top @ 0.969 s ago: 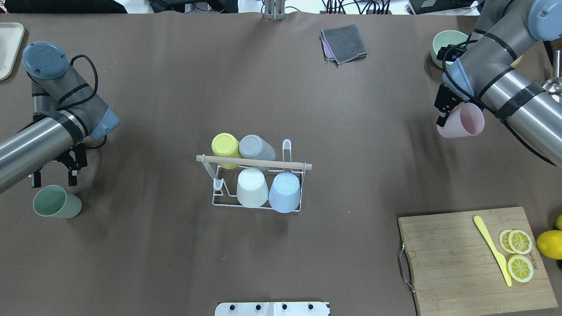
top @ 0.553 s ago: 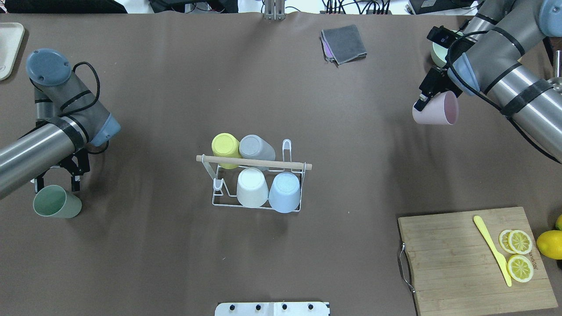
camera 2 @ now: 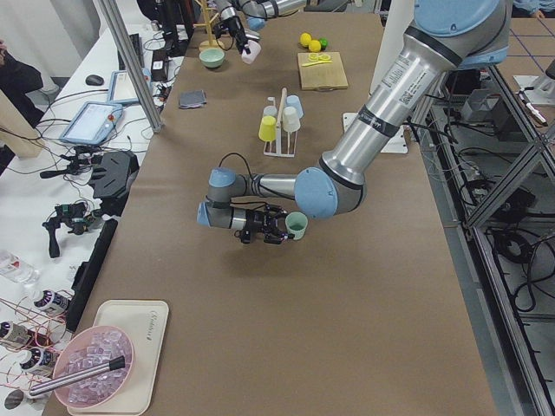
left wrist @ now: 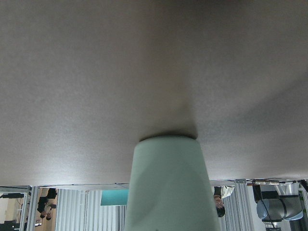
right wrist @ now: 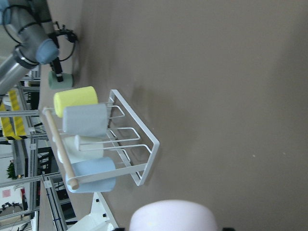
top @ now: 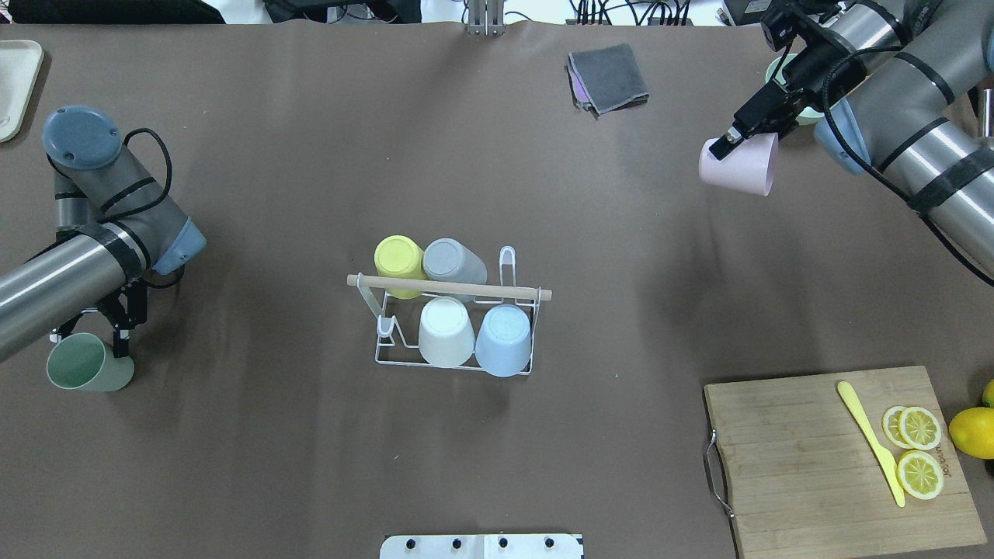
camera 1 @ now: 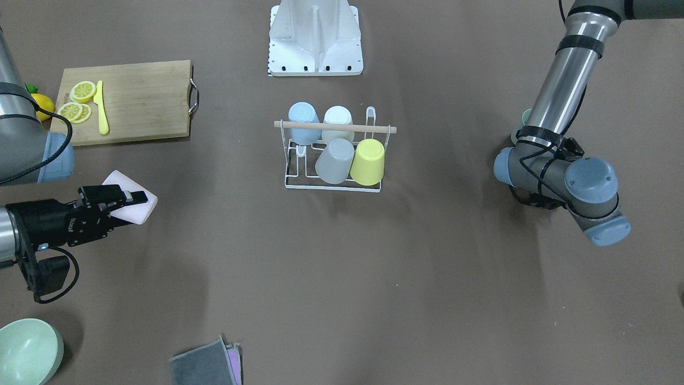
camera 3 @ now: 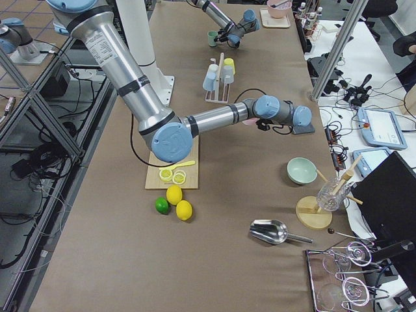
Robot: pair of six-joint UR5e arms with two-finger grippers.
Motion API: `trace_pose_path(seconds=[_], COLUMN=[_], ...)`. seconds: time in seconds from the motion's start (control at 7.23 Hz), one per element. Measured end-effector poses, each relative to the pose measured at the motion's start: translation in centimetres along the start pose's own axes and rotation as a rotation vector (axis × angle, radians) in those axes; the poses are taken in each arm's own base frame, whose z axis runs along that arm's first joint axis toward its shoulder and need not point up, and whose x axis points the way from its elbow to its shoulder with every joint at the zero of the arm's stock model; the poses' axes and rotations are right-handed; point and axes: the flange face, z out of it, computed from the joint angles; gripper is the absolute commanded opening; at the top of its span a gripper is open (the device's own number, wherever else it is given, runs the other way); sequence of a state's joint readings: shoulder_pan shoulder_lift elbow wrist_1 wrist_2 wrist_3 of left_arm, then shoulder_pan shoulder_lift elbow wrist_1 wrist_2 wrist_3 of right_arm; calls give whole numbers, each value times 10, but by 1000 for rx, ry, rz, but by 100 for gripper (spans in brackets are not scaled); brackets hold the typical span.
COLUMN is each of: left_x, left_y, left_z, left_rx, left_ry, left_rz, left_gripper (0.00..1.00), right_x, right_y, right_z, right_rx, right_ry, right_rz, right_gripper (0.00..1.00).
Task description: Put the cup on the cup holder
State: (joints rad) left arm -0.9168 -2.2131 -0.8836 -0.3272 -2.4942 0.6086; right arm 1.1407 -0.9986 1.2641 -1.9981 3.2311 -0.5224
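Since the cup holder (top: 450, 289) stands at the middle of the wide brown tabletop (top: 311, 155), both arms work from the ends, well apart from it. The right arm (top: 916, 132) reaches in along the far edge, and the left arm (top: 54, 272) lies low at the opposite end.

The holder, a white wire rack under a wooden rod, carries four cups mouth down over its prongs, presumably to drain. The yellow cup (top: 399, 256) and grey cup (top: 454, 260) sit in the far row, the white cup (top: 446, 330) and blue cup (top: 503, 338) in the near one.

The pink cup (top: 742, 164) hangs clear of the tabletop on its side, mouth turned away from the rack. That tilt looks like preparation for upending it. The green cup (top: 81, 366) is tipped as well, near the left end.

The right fingers (top: 730, 144) are pinched shut on the pink cup's wall, and the left fingers (top: 120, 335) are still open at the green cup.

Two prongs stand bare, the far prong (top: 506, 260) and the near prong (top: 384, 324), likely one for each tipped cup.
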Motion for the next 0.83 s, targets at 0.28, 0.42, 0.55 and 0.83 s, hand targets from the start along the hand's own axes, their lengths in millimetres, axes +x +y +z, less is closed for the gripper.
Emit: trace_pose_path(seconds=[0.28, 0.42, 0.55, 0.83], left_x=[4, 5, 3, 1], left_y=[4, 9, 20, 67], left_z=[0, -5, -20, -77], left_rx=[-12, -6, 23, 163], left_ry=[9, 13, 24, 67], left_rz=[-20, -19, -8, 50], left_gripper=[0, 0, 0, 0], right_x=[-8, -9, -10, -14], right_y=[1, 3, 3, 1], right_z=[-3, -3, -1, -1], right_rx=[78, 121, 164, 298], right_ry=[-125, -176, -219, -305], right_rz=[-184, -283, -384, -618], right_gripper=[27, 27, 27, 27])
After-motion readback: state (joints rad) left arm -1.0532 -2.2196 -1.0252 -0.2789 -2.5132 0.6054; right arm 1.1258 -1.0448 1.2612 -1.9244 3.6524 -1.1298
